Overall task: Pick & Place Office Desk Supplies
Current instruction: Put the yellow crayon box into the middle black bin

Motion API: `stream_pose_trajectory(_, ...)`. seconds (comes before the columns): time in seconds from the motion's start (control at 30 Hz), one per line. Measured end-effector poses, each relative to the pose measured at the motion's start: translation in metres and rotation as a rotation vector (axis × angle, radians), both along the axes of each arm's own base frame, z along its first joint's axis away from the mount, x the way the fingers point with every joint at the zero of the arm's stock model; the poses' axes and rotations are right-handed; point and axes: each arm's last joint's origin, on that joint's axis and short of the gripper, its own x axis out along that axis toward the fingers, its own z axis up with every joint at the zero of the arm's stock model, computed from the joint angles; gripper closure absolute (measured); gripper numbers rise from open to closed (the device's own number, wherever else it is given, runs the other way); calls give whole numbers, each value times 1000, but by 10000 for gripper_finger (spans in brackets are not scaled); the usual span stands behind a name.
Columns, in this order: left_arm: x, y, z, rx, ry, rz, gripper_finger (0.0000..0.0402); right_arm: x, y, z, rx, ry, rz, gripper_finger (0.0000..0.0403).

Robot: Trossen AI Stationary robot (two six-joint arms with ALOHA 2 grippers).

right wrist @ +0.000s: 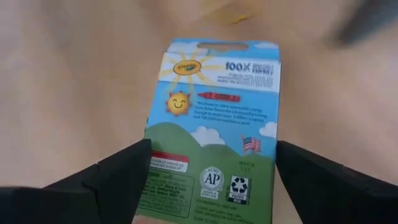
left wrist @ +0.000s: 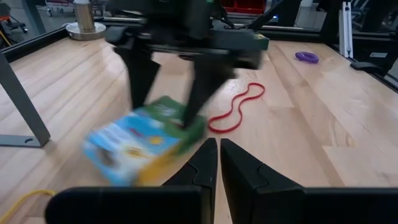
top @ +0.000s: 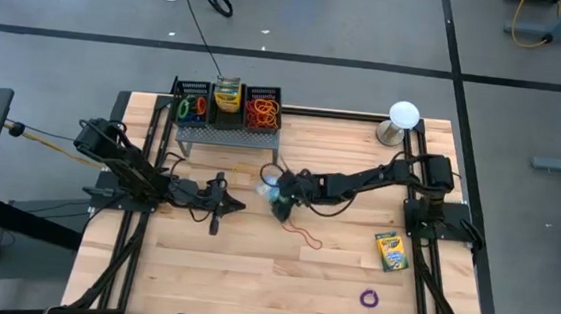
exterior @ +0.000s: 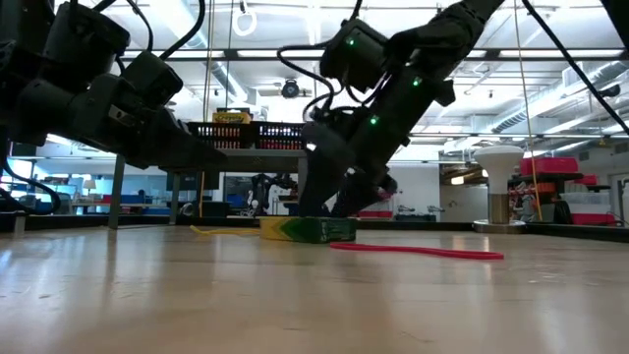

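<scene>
The right claw (right wrist: 211,171) is spread wide around a crayon box (right wrist: 214,124) it is carrying, one finger on either side of it. The box's long axis runs straight ahead between the fingers, so they grip it across its width. The left claw (left wrist: 219,163), pressed together, waits just beside it, farther off.

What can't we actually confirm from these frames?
- Contact: the open right gripper straddles the yellow-and-green crayon box; the right wrist view doesn't show how firmly the fingers grip it.
- That box is motion-blurred in the left wrist view.
- Black mesh organizer: its contents are too small to count in the high view.
- Small purple rubber-band loop: too small for detail.
- The shut left gripper holds nothing visible.
</scene>
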Motion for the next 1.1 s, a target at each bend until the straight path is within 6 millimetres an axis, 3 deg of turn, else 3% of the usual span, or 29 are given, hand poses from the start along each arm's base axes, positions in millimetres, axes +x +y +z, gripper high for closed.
stream_pose_trajectory(0.17,0,0,-1,83,18,-18,375,-1,26,2,-68,17,227,53)
stream_pose_trajectory(0.3,0,1,-11,208,151,1,353,-2,39,3,-99,18,305,53)
stream_pose_trajectory(0.43,8,-1,-21,292,341,11,298,-2,43,4,-102,5,317,53)
stream_pose_trajectory(0.67,20,-26,-20,508,348,-41,183,0,43,5,-105,-19,316,53)
stream_pose_trajectory(0.8,30,-31,-26,575,369,13,142,0,43,5,-106,-23,321,53)
stream_pose_trajectory(0.93,45,-34,-30,601,370,85,144,1,43,6,-100,-39,326,53)
stream_pose_trajectory(1.1,53,-38,-32,640,373,75,209,3,44,8,-95,-67,330,53)
